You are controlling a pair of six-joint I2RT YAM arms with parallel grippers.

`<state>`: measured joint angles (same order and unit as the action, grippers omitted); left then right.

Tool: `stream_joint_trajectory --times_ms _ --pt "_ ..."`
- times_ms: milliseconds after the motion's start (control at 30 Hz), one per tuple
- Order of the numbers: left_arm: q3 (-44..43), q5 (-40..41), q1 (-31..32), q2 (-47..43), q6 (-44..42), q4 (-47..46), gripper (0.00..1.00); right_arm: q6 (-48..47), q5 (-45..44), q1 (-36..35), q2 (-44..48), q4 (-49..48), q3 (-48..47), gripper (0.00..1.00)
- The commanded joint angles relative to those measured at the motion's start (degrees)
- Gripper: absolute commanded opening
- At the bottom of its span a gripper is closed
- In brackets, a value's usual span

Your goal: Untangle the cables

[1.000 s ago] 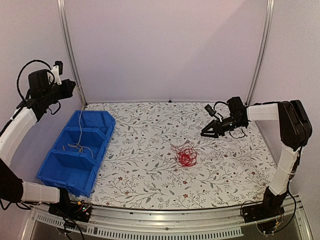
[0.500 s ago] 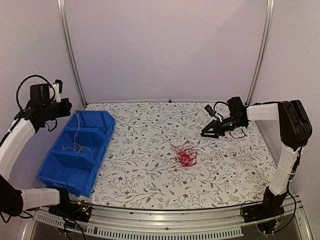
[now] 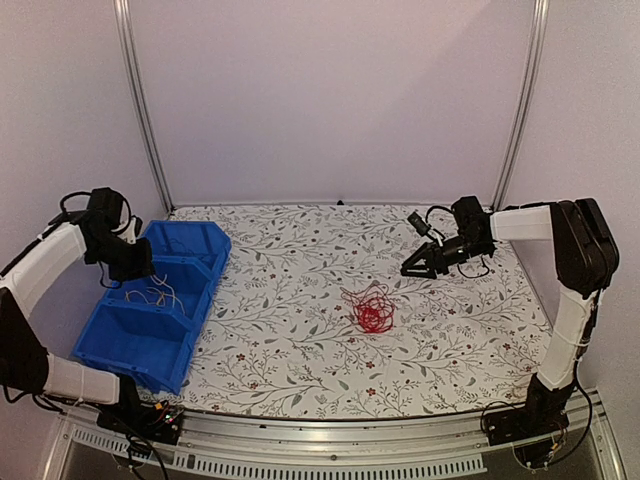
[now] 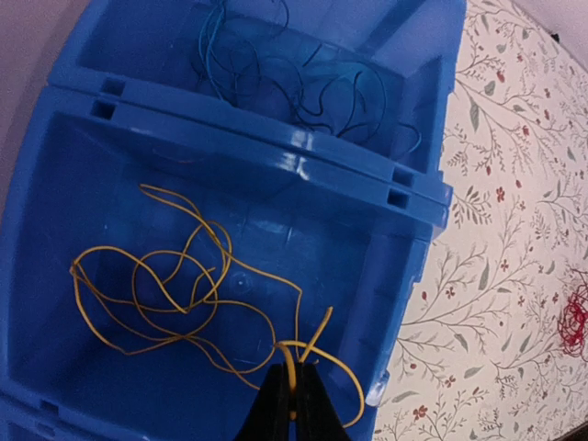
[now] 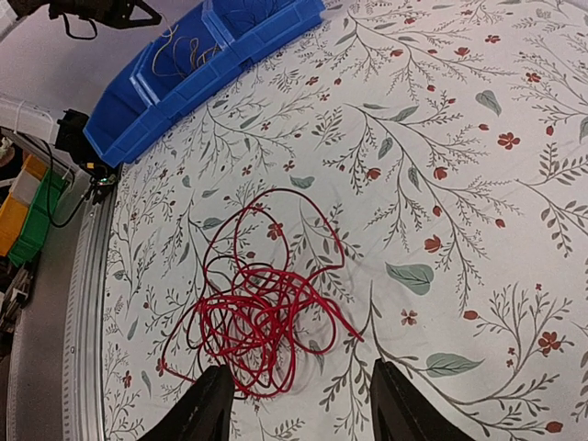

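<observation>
A clump of red cable (image 3: 373, 309) lies on the flowered table, also in the right wrist view (image 5: 262, 303). My right gripper (image 3: 413, 268) is open and empty, hovering up and to the right of it, its jaws wide apart (image 5: 299, 404). My left gripper (image 3: 140, 268) is shut on a yellow cable (image 4: 193, 294) whose loops lie in the middle compartment of the blue bin (image 3: 210, 270); the jaws (image 4: 292, 404) pinch one end well above the bin floor. Blue cables (image 4: 294, 73) lie in the far compartment.
The blue three-compartment bin (image 4: 404, 184) stands at the table's left side. Metal frame posts (image 3: 140, 110) rise at the back corners. A green and yellow box (image 5: 28, 202) shows beyond the table's edge in the right wrist view.
My left arm has come down from high above the bin, lowering the yellow cable until it lies coiled in the middle compartment. The right arm has barely moved.
</observation>
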<state>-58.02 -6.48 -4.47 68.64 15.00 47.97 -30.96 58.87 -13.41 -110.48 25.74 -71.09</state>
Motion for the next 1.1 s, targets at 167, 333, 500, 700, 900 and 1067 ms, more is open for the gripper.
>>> stream_joint_trajectory --times_ms 167,333,500,700,900,1067 --pt "3.6 -4.2 -1.0 5.5 5.1 4.1 0.06 -1.5 0.2 0.4 2.3 0.9 -1.2 0.55" --pt "3.3 2.2 -1.0 5.8 5.2 3.6 0.11 -1.5 0.1 0.4 2.7 0.9 -1.2 0.56" --pt "1.4 4.5 -1.1 5.7 5.0 3.8 0.18 -1.2 0.2 0.3 2.9 0.8 -1.2 0.56" --pt "-5.7 -2.1 1.2 -4.6 2.7 -2.9 0.99 -1.7 -1.2 0.4 5.1 1.4 -2.5 0.57" --pt "-12.9 -11.1 2.6 -7.9 -1.2 -9.1 1.00 0.0 -6.1 0.4 11.7 3.4 -8.5 0.60" --pt "-13.4 -11.4 5.9 -10.3 -1.6 -21.5 1.00 3.6 -13.8 0.9 17.4 4.0 -15.5 0.75"
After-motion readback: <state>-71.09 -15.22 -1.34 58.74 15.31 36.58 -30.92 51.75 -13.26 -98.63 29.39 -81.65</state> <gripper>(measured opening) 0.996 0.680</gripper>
